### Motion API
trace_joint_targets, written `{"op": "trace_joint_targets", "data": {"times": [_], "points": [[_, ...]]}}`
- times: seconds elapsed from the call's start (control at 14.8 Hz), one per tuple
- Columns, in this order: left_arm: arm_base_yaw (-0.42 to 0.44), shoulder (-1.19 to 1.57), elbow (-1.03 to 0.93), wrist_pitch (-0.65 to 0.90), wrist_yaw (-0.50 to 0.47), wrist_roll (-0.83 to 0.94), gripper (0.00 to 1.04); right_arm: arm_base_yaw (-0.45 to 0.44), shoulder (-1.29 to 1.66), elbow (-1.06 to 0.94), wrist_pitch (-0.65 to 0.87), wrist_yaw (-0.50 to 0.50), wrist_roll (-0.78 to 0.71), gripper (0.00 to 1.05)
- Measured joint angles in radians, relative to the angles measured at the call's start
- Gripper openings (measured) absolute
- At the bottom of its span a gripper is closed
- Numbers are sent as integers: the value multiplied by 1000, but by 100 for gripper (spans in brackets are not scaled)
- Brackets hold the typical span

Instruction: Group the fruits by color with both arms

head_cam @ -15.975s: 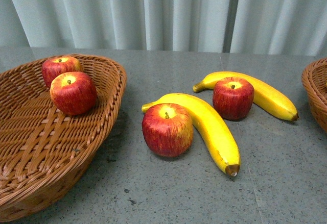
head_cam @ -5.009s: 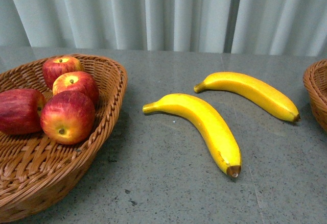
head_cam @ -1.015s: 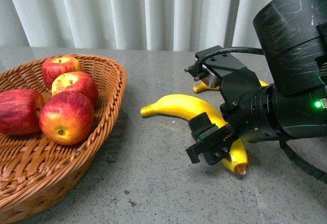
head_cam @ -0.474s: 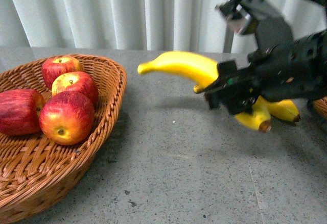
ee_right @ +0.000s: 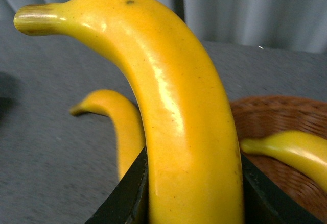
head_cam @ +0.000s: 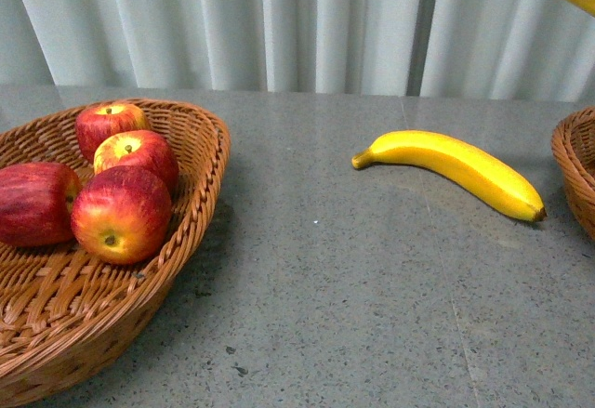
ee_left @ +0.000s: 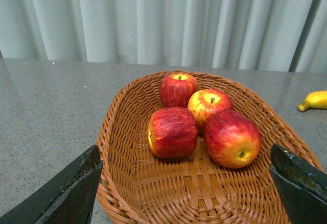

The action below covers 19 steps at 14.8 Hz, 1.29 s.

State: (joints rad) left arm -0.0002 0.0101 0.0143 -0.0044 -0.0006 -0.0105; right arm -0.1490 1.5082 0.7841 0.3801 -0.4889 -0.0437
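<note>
At the far left, the left basket (head_cam: 200,162) contained all four apples (head_cam: 121,213), lying close together and touching each other. I judged the red part of the sorting as finished, and this explains why your left gripper (ee_left: 185,152) had no work. Its jaws were spread wide with nothing between them. The left wrist view looked past the two fingers (ee_left: 71,188) at the basket, and the apples were well apart from both of them. Right of the middle, the loose banana (head_cam: 451,168) lay flat on the table (head_cam: 316,278), with its stem toward the left basket and its brown tip near the right basket (head_cam: 569,162), apparently not touching it. Further right, you held the held banana (ee_right: 179,122) high above the table. In the front view only one end of it showed, at the upper corner before the curtain (head_cam: 279,18). Your right gripper (ee_right: 191,198) pinched this banana, one jaw pressing on each side of its body, so the long curved part with the stem stood out far beyond the jaws. I suppose you held it so high to clear the rim of the right basket, where a third banana (ee_right: 291,150) lay already inside. Whether the held banana was directly over that basket, I could not tell.
</note>
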Motion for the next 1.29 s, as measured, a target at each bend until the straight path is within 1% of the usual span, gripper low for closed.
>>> {"op": "trace_joint_targets", "data": {"times": [0.2, 0.34, 0.47, 0.54, 0.68, 0.74, 0.81, 0.88, 0.95, 1.08, 1.22, 1.29], "points": [[0, 0, 0, 0, 0, 0, 98, -184, 50, -44, -17, 1, -146, 35], [0, 0, 0, 0, 0, 0, 98, -259, 55, -53, -50, -6, -219, 35], [0, 0, 0, 0, 0, 0, 98, -299, 42, -73, -111, -31, -295, 35], [0, 0, 0, 0, 0, 0, 98, -310, 32, -77, -128, -44, -323, 41], [0, 0, 0, 0, 0, 0, 98, -305, -14, -75, -137, -66, -322, 63], [0, 0, 0, 0, 0, 0, 98, -286, -39, -68, -140, -69, -312, 74], [0, 0, 0, 0, 0, 0, 98, -246, -63, -58, -140, -69, -291, 87], [0, 0, 0, 0, 0, 0, 98, -177, -71, -33, -131, -59, -256, 100], [0, 0, 0, 0, 0, 0, 98, -107, -70, -7, -117, -35, -220, 97], [0, 0, 0, 0, 0, 0, 98, 47, -29, 79, -108, 20, -159, 98], [0, 0, 0, 0, 0, 0, 98, 211, 90, 193, -119, 77, -104, 98], [0, 0, 0, 0, 0, 0, 98, 272, 147, 240, -128, 94, -98, 98]]}}
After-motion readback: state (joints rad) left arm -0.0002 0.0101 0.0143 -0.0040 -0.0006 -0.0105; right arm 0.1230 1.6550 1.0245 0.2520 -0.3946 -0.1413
